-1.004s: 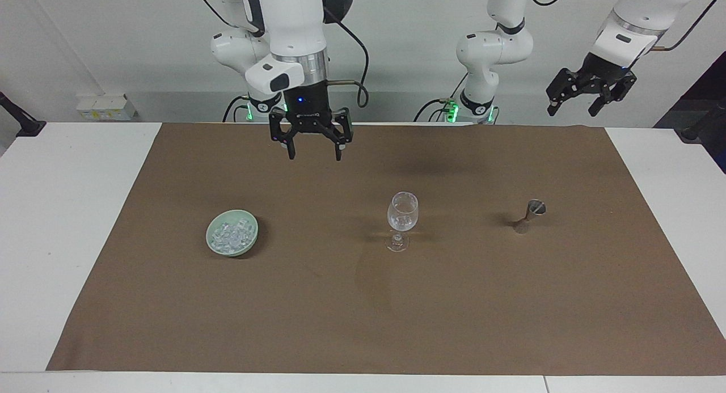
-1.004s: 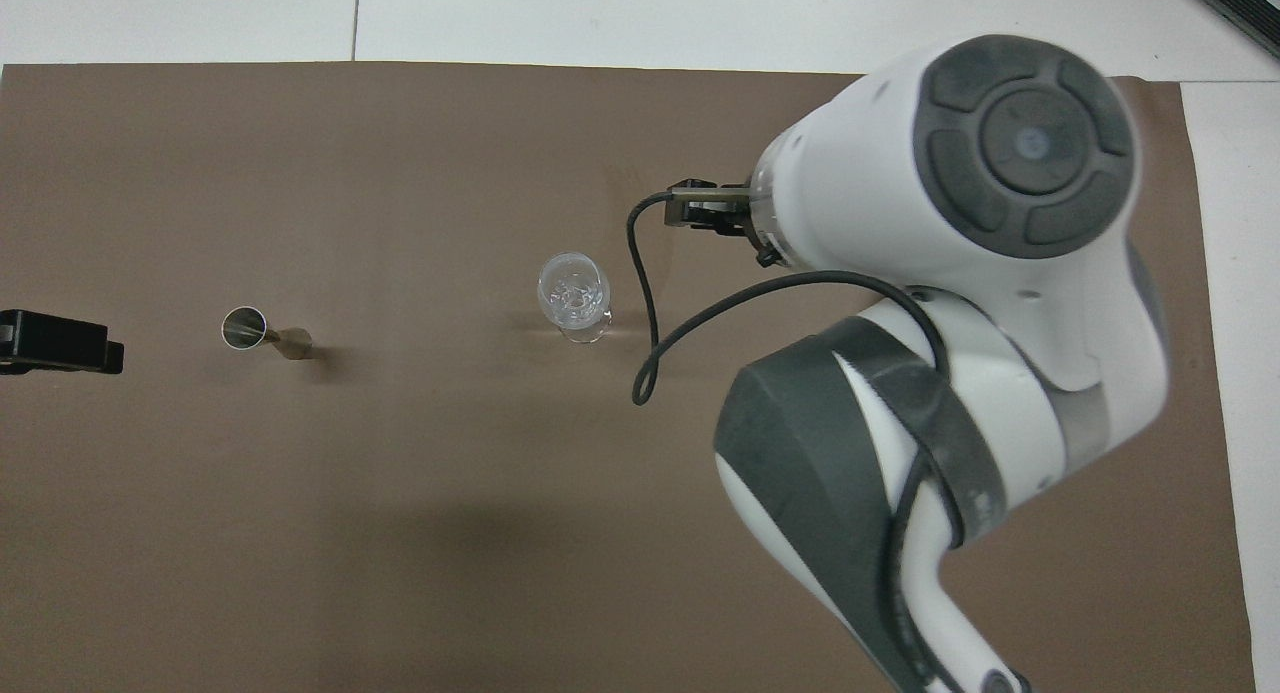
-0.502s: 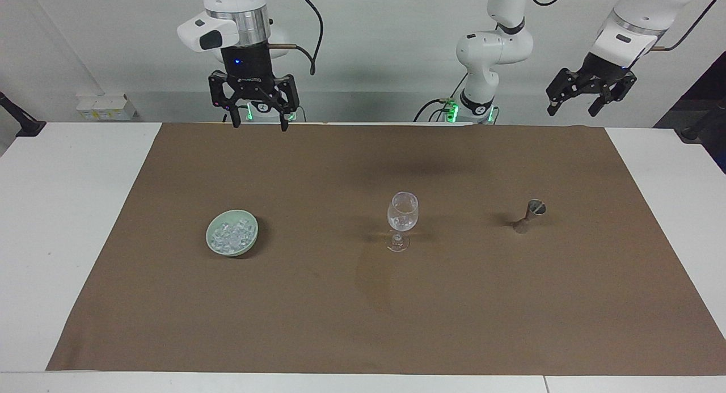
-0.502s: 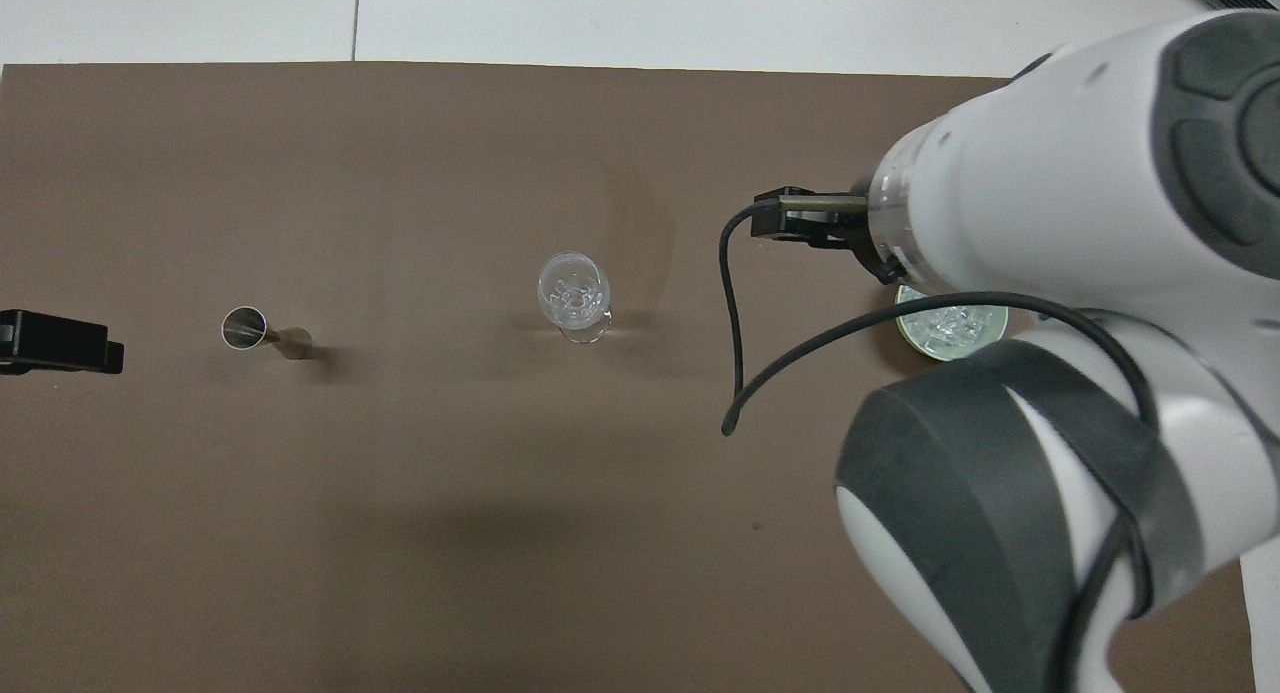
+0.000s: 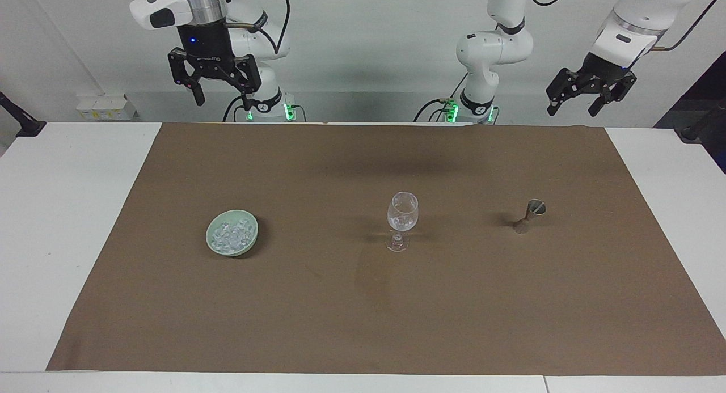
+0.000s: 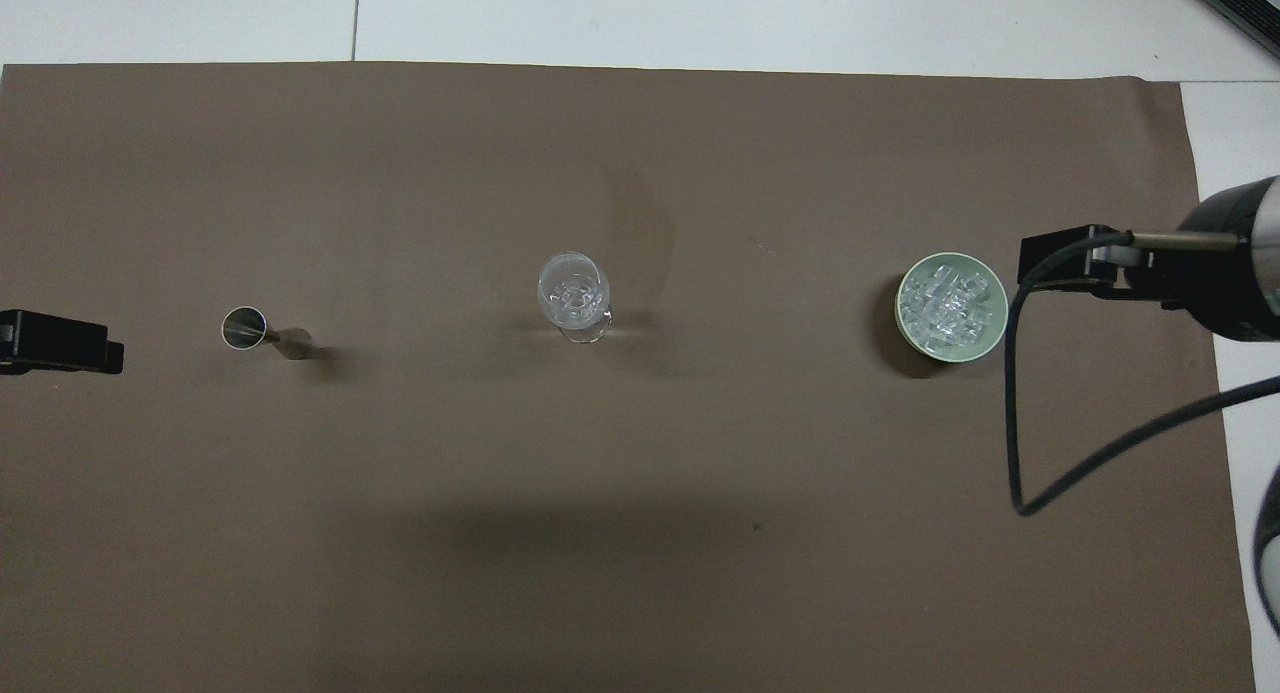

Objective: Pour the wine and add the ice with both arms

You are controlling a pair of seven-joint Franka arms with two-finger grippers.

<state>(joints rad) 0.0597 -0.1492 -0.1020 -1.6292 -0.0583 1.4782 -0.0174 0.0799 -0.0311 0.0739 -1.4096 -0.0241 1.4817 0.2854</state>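
**Mia:** Look at the right hand [image 5: 217,92]. What is it doing?

**Ben:** It hangs high up over the mat, at the right arm's end. Its two black fingers [image 5: 199,93] are spread wide apart. Nothing is in it and it touches nothing.

**Mia:** And the left hand [image 5: 574,102]?

**Ben:** That one waits up in the air too, over the brown mat [image 5: 363,319] at the left arm's end. Its fingers are wide apart as well, with nothing between them.

**Mia:** Where is the ice [image 5: 231,236]?

**Ben:** Most of it sits in the little green bowl [image 5: 251,241] on the mat. From where I face the robots, the bowl is at about 6 o'clock from the right hand, far below it, well apart.

**Mia:** Is there ice anywhere else?

**Ben:** A few clear bits shine inside the wine glass [image 5: 402,212]. The glass stands upright in the middle of the mat, at about 4 o'clock from the right hand.

**Mia:** What is that small shiny cup?

**Ben:** A metal measuring cup [image 5: 530,215]. It stands on the mat toward the left arm's end, at about 7 o'clock from the left hand, well below it. The bowl, the glass and the cup make a row, well apart from each other.
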